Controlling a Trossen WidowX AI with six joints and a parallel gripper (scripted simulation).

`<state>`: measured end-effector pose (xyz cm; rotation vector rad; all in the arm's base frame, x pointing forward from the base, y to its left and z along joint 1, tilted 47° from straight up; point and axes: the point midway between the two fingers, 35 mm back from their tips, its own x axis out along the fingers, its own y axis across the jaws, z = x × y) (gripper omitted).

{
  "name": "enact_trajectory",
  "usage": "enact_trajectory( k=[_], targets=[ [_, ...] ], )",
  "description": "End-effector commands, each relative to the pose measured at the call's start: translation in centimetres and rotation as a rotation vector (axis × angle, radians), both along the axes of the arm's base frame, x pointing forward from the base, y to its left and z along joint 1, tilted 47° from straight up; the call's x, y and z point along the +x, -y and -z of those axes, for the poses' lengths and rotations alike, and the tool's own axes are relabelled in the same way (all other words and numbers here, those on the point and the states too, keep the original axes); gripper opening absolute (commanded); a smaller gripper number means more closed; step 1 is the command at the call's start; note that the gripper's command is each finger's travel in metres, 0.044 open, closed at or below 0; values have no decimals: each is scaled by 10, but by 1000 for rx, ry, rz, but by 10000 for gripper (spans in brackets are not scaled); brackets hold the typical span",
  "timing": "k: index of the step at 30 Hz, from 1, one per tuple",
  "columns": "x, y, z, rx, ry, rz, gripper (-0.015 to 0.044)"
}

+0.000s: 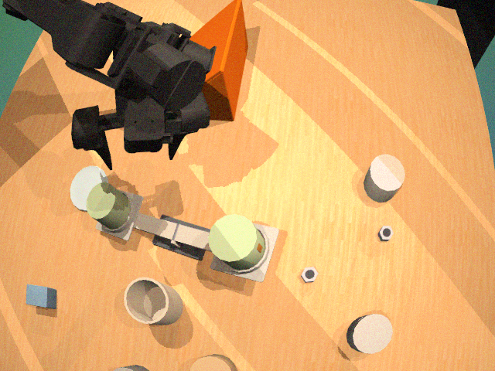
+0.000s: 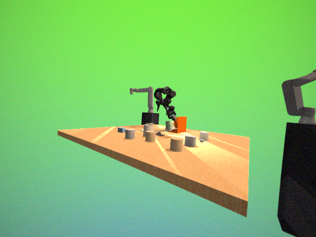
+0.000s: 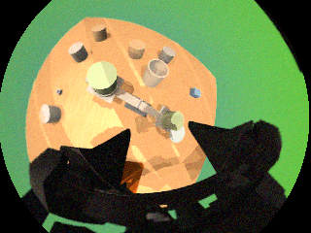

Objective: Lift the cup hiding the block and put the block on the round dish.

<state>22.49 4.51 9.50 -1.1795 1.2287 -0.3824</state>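
One green cup (image 1: 107, 205) (image 3: 170, 119) stands upside down on the left end of the balance (image 1: 196, 236) (image 3: 127, 98) in the top view, close beside the pale round dish (image 1: 78, 192) (image 3: 178, 135). The other green cup (image 1: 233, 239) (image 3: 102, 77) (image 2: 169, 125) stands on the right end, which looks higher; a small orange mark shows on its side. No block is visible under either cup. My gripper (image 1: 141, 163) (image 3: 160, 127) is open and empty, in the air above and behind the left cup and dish.
An orange wedge (image 1: 238, 72) (image 2: 181, 124) (image 3: 132, 176) stands beside the arm. An open beige cup (image 1: 174, 303) (image 3: 155, 79), a blue block (image 1: 35, 296) (image 3: 195, 92), two nuts and several cylinders, including a white-topped one (image 1: 387, 172) (image 3: 50, 114), stand around the balance.
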Motion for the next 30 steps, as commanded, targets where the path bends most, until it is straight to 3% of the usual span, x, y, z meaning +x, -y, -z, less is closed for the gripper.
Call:
enact_trajectory(
  k=[1,30],
  targets=[
    [8,11,-4,-16,-118,-17,440],
    [42,133,-36,-28,-982,-327,440]
  ],
)
